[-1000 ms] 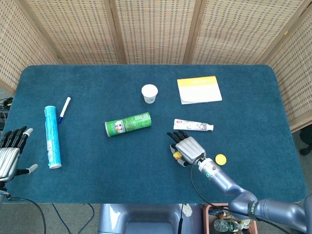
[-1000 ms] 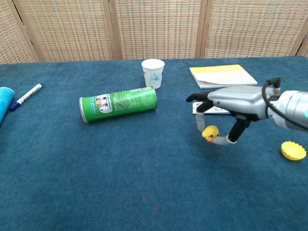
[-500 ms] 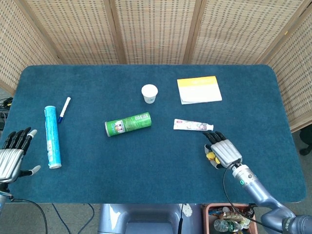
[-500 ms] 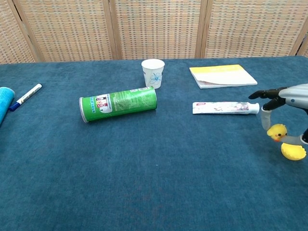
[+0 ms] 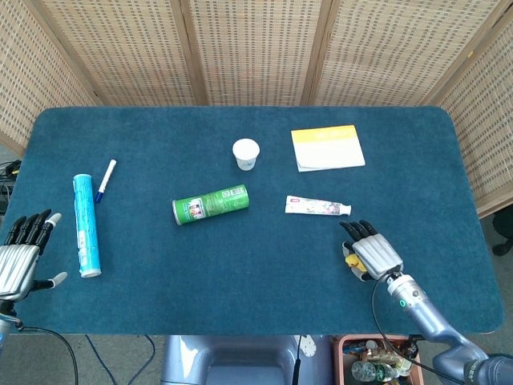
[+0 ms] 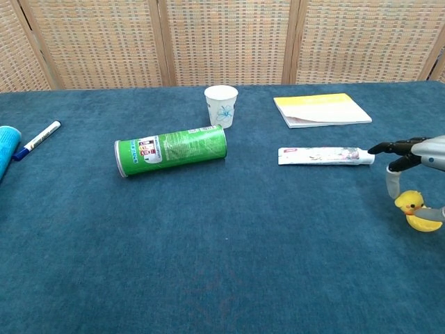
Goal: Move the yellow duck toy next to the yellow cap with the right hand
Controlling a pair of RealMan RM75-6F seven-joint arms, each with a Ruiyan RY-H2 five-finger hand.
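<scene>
The yellow duck toy [image 6: 409, 202] is at the far right of the chest view, low over the table, against the near-left side of the yellow cap [image 6: 423, 223]. My right hand [image 6: 420, 149] reaches over both and pinches the duck between a pale finger [image 6: 391, 184] and the thumb. From the head view, my right hand [image 5: 373, 252] covers the cap, and only a bit of the duck [image 5: 350, 261] shows at its left edge. My left hand [image 5: 20, 255] hovers at the table's near-left edge, fingers apart and holding nothing.
A toothpaste tube [image 6: 321, 155] lies just left of the right hand's fingertips. Further off are a yellow notebook [image 6: 320, 109], a paper cup [image 6: 221, 105] and a green can on its side [image 6: 170, 152]. A blue tube [image 5: 86, 225] and a pen [image 5: 106, 179] lie at the left.
My right hand has carried the duck rightward from mid-table to the cap. In the last half second it lowered the duck slightly, down against the cap. The left hand has barely moved.
</scene>
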